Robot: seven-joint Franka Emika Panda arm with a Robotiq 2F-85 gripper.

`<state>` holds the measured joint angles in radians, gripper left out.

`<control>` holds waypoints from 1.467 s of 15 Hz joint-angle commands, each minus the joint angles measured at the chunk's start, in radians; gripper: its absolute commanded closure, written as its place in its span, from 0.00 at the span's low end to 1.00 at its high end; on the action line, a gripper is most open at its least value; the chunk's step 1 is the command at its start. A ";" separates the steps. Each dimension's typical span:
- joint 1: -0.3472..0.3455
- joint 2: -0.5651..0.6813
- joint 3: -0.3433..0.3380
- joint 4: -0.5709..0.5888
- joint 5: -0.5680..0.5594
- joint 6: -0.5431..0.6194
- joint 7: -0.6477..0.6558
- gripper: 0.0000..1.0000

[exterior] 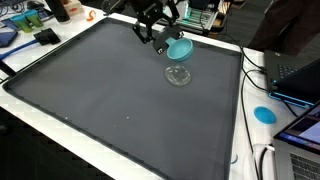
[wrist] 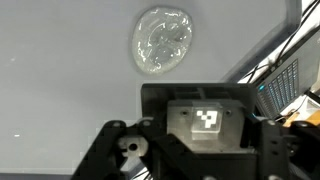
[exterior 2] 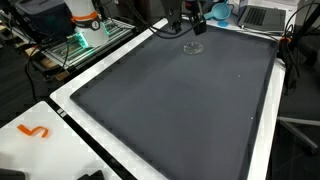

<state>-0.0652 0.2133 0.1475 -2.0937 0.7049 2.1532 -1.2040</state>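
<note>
Saw gripper (exterior: pixel 160 40) raised over far side of mat (exterior: pixel 100 110), a little right of centre in an exterior view. Jaws were clenched on the bowl, as seen from outside; the wrist view gave only the housing with its tag (wrist: pixel 205 120), no fingertips. Found teal bowl (exterior: pixel 181 47) hard against the fingers on their right, high over the mat. Pinched, not just touching. Spotted clear disc (exterior: pixel 178 75) flat on mat just near of the bowl, apart from the gripper. Same clear disc (wrist: pixel 162 40) showed top centre in wrist view, crinkled and glossy. Noted second blue disc (exterior: pixel 264 114) well apart on white table (exterior: pixel 250 150) off the right edge of mat, near a laptop (exterior: pixel 300 72). Judged bowl light, thin plastic, fairly stiff and smooth. Would pinch across the rim wall, one finger inside and one outside, with modest force to avoid squeezing it oval. Judged clear disc lighter and flimsier, likely to flex and skate on the mat. Lay too flat for a top pinch across its width. Would take it by a raised edge if there was one. Couldn't confirm edge height from these views.
</note>
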 commanded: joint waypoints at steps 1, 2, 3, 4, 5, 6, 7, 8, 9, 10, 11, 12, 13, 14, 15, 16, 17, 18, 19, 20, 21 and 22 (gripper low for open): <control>0.001 -0.041 -0.023 -0.061 0.068 -0.009 -0.073 0.69; 0.001 -0.042 -0.028 -0.068 0.079 -0.010 -0.084 0.69; 0.002 -0.043 -0.032 -0.073 0.088 -0.011 -0.095 0.69; 0.002 -0.044 -0.036 -0.081 0.098 -0.011 -0.106 0.69; 0.003 -0.045 -0.039 -0.086 0.107 -0.011 -0.115 0.69; 0.003 -0.046 -0.042 -0.091 0.115 -0.011 -0.124 0.69; 0.004 -0.047 -0.045 -0.098 0.123 -0.008 -0.133 0.69; 0.004 -0.047 -0.047 -0.104 0.132 -0.008 -0.144 0.69; 0.005 -0.047 -0.049 -0.110 0.141 -0.006 -0.153 0.69; 0.005 -0.046 -0.051 -0.114 0.149 -0.005 -0.161 0.69; 0.006 -0.046 -0.054 -0.118 0.154 -0.004 -0.167 0.69; 0.006 -0.045 -0.055 -0.124 0.162 -0.003 -0.176 0.69; 0.006 -0.046 -0.057 -0.129 0.168 -0.001 -0.183 0.69; 0.007 -0.045 -0.059 -0.133 0.176 -0.001 -0.191 0.69; 0.007 -0.045 -0.060 -0.135 0.183 -0.001 -0.201 0.69; 0.008 -0.044 -0.061 -0.138 0.188 -0.001 -0.206 0.69; 0.009 -0.044 -0.061 -0.141 0.195 0.000 -0.214 0.69; 0.011 -0.045 -0.061 -0.145 0.201 0.001 -0.221 0.69; 0.013 -0.044 -0.059 -0.148 0.207 0.004 -0.225 0.69; 0.016 -0.044 -0.059 -0.151 0.212 0.008 -0.229 0.69; 0.020 -0.046 -0.058 -0.154 0.215 0.014 -0.230 0.69; 0.025 -0.046 -0.057 -0.155 0.214 0.017 -0.227 0.69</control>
<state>-0.0596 0.1988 0.0989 -2.2105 0.8831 2.1529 -1.4018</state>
